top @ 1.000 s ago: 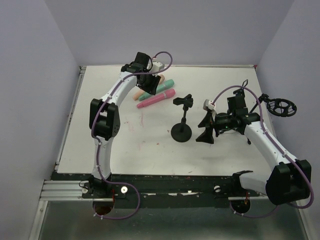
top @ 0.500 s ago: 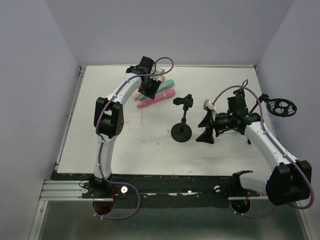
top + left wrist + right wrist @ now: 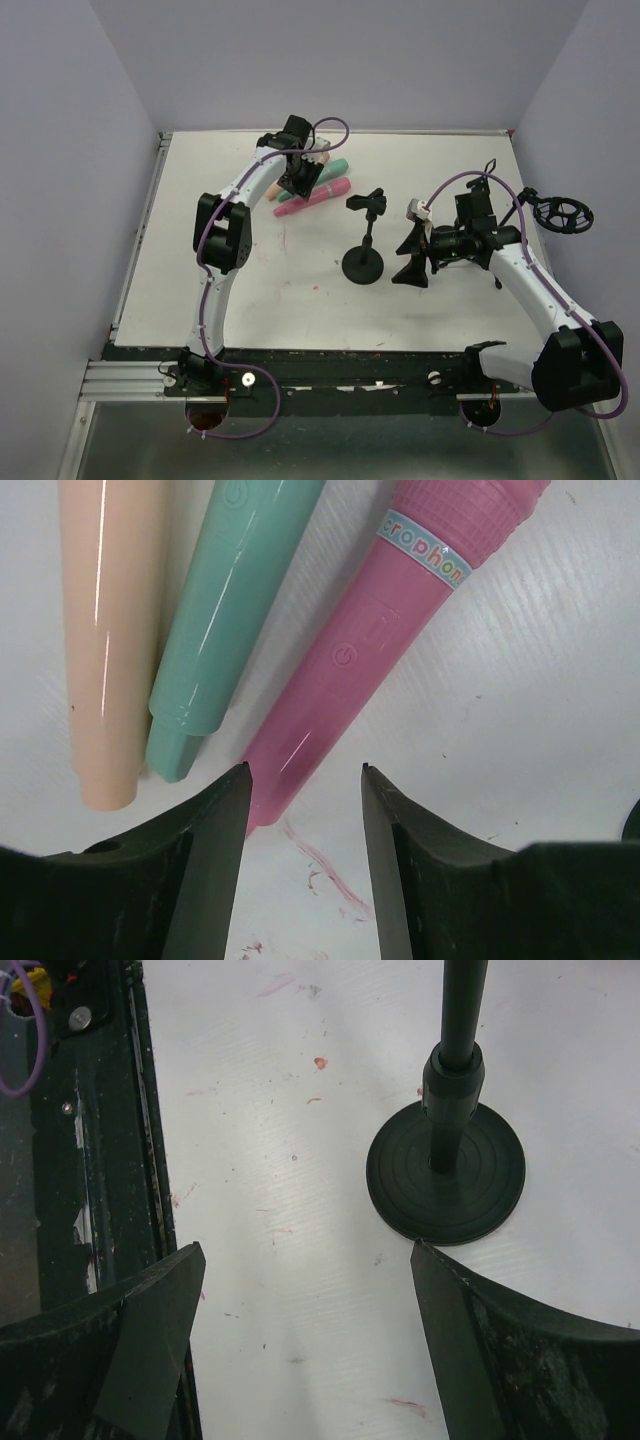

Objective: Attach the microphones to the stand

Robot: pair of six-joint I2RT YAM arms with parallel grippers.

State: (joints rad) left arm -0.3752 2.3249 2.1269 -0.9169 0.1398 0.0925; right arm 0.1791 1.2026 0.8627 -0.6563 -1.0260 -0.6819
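Note:
Three microphones lie side by side at the back of the table: a pink one (image 3: 320, 195), a mint green one (image 3: 338, 166) and a peach one (image 3: 272, 188). In the left wrist view the peach (image 3: 100, 630), mint (image 3: 225, 610) and pink (image 3: 370, 650) handles point toward me. My left gripper (image 3: 298, 186) (image 3: 305, 770) is open just above the pink one's tail end, which sits by the left finger. The black stand (image 3: 362, 262) with its clip (image 3: 366, 203) stands mid-table. My right gripper (image 3: 412, 256) (image 3: 305, 1248) is open and empty beside the stand's base (image 3: 446, 1170).
A black ring-shaped mount (image 3: 562, 213) sits at the table's right edge. The dark rail along the table's near edge (image 3: 90, 1160) shows in the right wrist view. Pink scuff marks lie on the white table (image 3: 260, 290). Walls close in on three sides.
My left gripper has come down over the microphones, now over the pink one's tail. The right arm and the stand have not moved.

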